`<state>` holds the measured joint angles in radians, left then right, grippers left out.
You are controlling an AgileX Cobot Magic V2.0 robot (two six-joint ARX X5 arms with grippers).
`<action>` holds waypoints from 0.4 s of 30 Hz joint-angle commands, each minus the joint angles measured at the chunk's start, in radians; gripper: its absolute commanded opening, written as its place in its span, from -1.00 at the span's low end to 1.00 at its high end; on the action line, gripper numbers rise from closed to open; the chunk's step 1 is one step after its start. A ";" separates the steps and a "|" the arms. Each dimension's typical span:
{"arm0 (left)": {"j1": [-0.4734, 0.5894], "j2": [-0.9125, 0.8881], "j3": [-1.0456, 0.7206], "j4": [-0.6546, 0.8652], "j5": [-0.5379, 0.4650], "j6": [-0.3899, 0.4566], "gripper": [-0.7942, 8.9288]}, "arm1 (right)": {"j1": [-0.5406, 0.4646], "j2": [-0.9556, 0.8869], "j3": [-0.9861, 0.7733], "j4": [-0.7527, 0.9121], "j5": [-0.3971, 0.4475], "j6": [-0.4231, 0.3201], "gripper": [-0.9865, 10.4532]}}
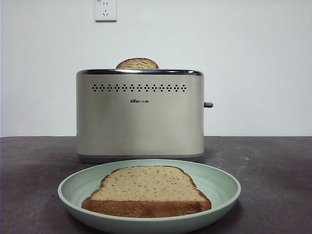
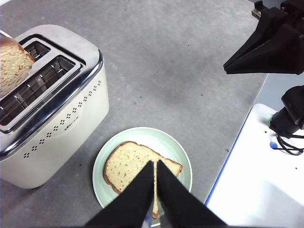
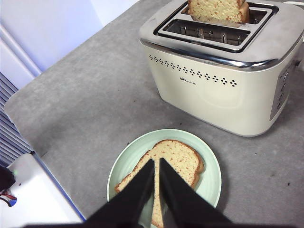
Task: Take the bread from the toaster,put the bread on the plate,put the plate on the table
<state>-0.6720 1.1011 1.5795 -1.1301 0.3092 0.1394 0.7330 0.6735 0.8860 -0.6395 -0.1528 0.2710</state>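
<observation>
Lying flat on the plate (image 1: 220,181), well below both sets of jaws: the bread (image 1: 146,190), a full slice with domed top, brown crust and pale tan face flecked reddish-brown. Round, shallow, pale mint-green, resting on the dark grey table (image 1: 273,165) just in front of the toaster (image 1: 140,114). Boxy, cream-beige, chrome-rimmed, dotted with small black vents, grey lever at one side. Poking from its far slot, a second slice (image 1: 137,63). Hovering high above the plate, left gripper (image 2: 155,164) with jaws nearly closed, holding nothing. Likewise above the plate, right gripper (image 3: 156,162), jaws narrow, empty.
</observation>
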 commanded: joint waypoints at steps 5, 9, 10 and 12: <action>-0.003 0.013 0.026 0.022 -0.003 -0.001 -0.82 | 0.010 -0.008 0.013 0.011 0.004 0.010 -0.82; 0.052 -0.017 0.021 0.074 -0.003 0.028 -0.82 | 0.010 -0.011 0.013 0.010 0.004 0.010 -0.82; 0.075 -0.032 0.014 0.106 -0.003 0.031 -0.82 | 0.010 -0.011 0.013 0.011 0.004 0.010 -0.82; 0.140 -0.075 -0.019 0.208 -0.003 0.037 -0.82 | 0.010 -0.011 0.013 0.011 0.004 0.010 -0.82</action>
<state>-0.5465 1.0454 1.5536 -0.9680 0.3099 0.1528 0.7330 0.6586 0.8860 -0.6395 -0.1528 0.2710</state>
